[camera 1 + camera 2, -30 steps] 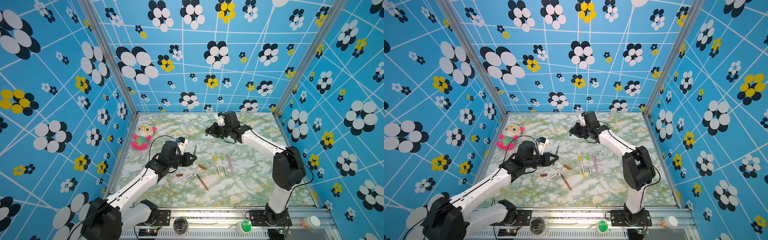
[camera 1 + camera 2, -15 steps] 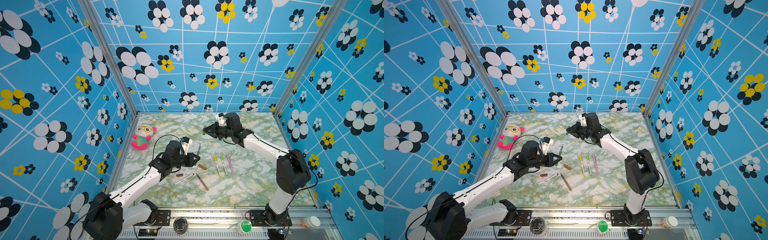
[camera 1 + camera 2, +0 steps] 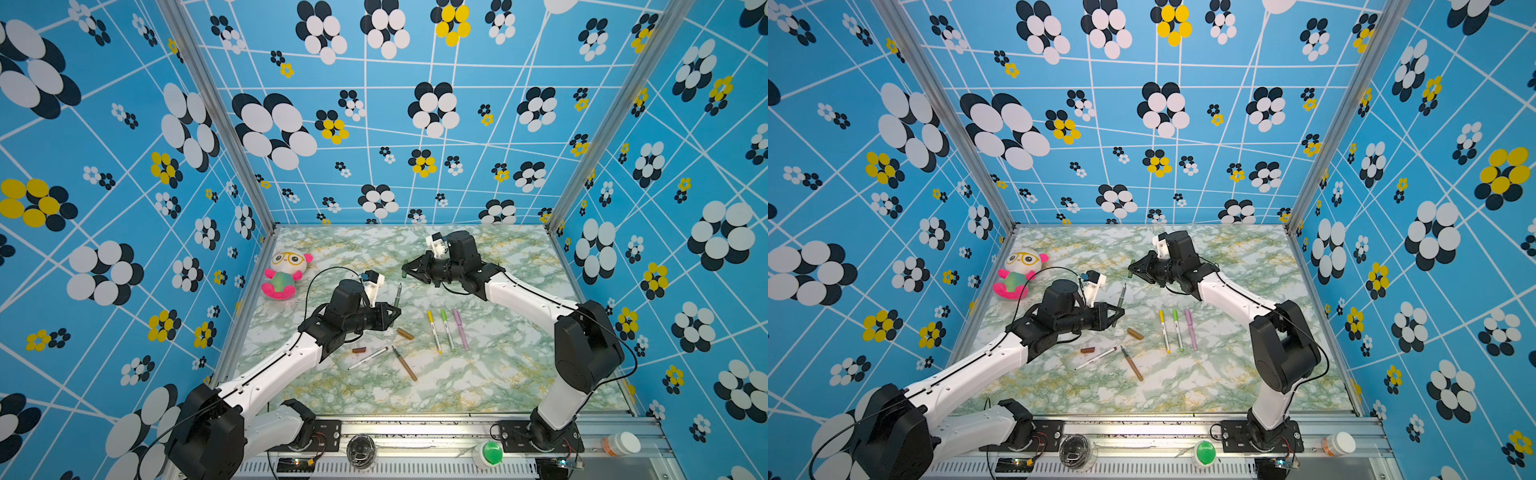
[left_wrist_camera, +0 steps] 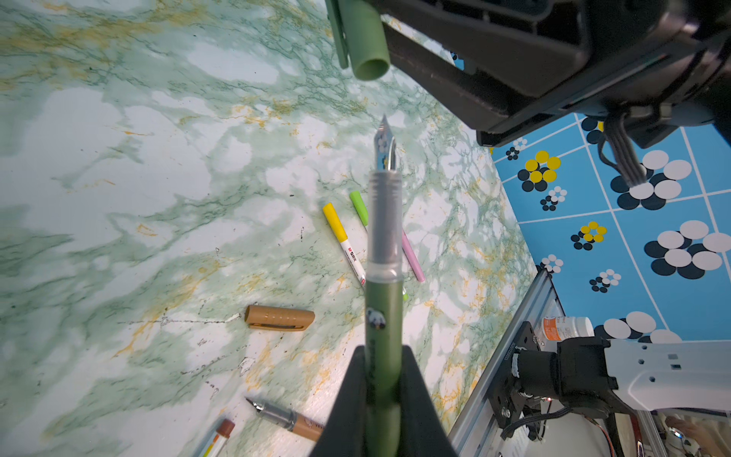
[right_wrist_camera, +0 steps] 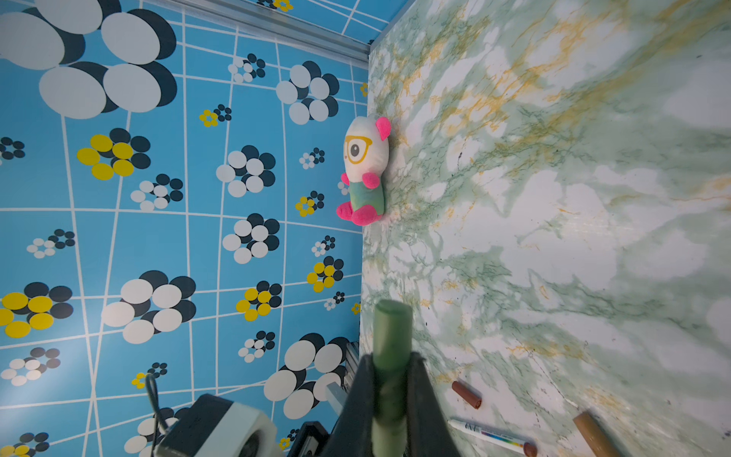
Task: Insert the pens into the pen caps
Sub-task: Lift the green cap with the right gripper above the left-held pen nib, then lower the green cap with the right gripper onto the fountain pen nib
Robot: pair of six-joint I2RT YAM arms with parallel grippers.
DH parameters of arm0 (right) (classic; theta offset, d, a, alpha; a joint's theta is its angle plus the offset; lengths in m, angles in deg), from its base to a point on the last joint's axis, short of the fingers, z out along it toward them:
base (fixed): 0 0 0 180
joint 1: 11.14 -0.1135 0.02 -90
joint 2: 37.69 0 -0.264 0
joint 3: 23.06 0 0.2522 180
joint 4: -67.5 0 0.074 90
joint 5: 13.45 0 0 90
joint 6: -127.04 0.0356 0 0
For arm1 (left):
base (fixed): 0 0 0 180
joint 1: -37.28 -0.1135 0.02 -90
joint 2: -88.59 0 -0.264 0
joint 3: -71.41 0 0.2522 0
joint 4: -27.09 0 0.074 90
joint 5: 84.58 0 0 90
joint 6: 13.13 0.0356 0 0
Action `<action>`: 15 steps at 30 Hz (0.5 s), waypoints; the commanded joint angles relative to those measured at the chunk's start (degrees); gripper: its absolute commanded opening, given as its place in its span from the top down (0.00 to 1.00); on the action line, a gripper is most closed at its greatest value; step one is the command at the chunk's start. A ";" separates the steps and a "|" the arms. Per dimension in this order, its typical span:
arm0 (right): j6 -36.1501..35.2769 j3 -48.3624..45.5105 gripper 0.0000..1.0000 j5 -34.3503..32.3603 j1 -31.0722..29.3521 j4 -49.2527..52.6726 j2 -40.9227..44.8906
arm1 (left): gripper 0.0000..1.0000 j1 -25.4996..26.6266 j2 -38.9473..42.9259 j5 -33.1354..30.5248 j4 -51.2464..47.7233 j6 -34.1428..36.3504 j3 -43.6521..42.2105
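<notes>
Left wrist | left gripper (image 4: 381,368) clamps dark-green pen (image 4: 383,308), nib toward cap (image 4: 366,43) | right gripper (image 5: 391,380) clamps cap

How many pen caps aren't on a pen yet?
3: a dark green cap held in the right gripper; a tan cap and a brown cap lying on the table. Others could be hidden from view.

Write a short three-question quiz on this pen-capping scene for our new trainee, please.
1. True or false: the left gripper holds the dark-green fountain pen by its nib.
2. The right gripper holds: A) a dark-green cap, B) a red cap, C) nothing.
3. What colours are the two loose caps lying on the table?
Key: 1 false, it grips the barrel; 2 A; 3 the tan cap and the brown cap.
</notes>
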 commanded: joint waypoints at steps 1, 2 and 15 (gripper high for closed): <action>-1.20 -0.36 1.00 1.26 -0.85 0.87 2.13 | 1.00 0.57 0.61 -0.84 0.89 -0.10 1.79; -1.27 -0.37 1.00 1.21 -0.95 0.87 2.19 | 1.00 0.57 0.52 -0.87 0.92 -0.16 1.81; -5.97 1.36 1.00 0.58 -2.62 5.35 2.91 | 1.00 0.74 0.78 -1.93 1.02 -0.56 1.59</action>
